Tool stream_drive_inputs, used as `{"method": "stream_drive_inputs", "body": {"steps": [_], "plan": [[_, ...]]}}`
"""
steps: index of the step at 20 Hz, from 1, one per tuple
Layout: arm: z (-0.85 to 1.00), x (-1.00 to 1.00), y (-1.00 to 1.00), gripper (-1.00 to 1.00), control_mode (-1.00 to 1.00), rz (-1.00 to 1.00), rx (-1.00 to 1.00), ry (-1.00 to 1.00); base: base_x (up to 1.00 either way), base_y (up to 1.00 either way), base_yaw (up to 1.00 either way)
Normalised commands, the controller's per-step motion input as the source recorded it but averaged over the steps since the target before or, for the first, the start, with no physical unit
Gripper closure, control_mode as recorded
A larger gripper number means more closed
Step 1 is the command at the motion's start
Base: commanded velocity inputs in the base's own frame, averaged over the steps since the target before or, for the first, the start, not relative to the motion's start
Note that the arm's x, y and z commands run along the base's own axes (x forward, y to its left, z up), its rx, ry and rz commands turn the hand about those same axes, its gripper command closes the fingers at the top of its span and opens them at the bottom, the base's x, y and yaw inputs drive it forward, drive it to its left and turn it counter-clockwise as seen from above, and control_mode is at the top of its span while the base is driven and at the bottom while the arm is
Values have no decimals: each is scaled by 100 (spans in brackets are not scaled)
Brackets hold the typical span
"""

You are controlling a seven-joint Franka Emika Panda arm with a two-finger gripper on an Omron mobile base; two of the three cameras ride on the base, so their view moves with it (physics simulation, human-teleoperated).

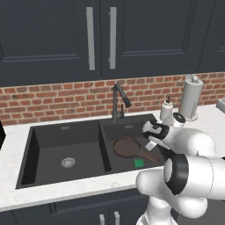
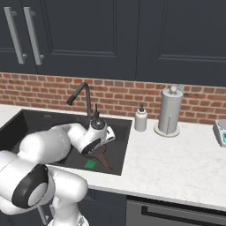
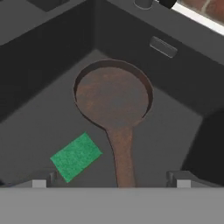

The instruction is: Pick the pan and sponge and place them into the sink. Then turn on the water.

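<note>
While the arm reaches over the right basin of the sink [image 1: 26, 169], its fingers [image 3: 111, 181] stand spread wide, holding nothing and touching nothing. Their two dark tips show at the bottom corners of the hand view, one on each side of the pan's handle, above it and clear of it.

Just beyond the fingers, the pan [image 3: 113, 94] lies flat on the basin floor, brownish inside, its handle running back toward the fingers. The sponge [image 3: 76, 156] lies green side up on the same floor, near the left tip in the hand view, just beside the handle and apart from it.

Farther past the pan, behind the basin's rear wall, stands the dark faucet [image 1: 118, 102], its spout arching over the sink. On the white worktop [image 2: 176, 159], off to the right of the fingers, stand a small soap bottle [image 2: 141, 118] and an upright paper towel roll [image 2: 169, 110], both against the brick wall.

From the base cameras the arm's white body covers part of the right basin and the fingers themselves; in the right one, only a slice of the pan and the sponge peek out below the wrist.
</note>
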Motion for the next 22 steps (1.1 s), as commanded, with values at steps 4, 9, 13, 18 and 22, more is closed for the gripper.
{"method": "stream_drive_inputs", "body": {"steps": [4,9,13,18,22], "plan": [[100,0,0,-100,-100,-1,0,4,0,0,0],[63,0,0,-100,-100,-3,0,6,0,0,0],[0,-1,0,-100,-100,-1,0,0,0,0,0],[0,0,0,-100,-100,0,0,0,0,0,0],[0,0,0,-100,-100,0,0,0,0,0,0]]}}
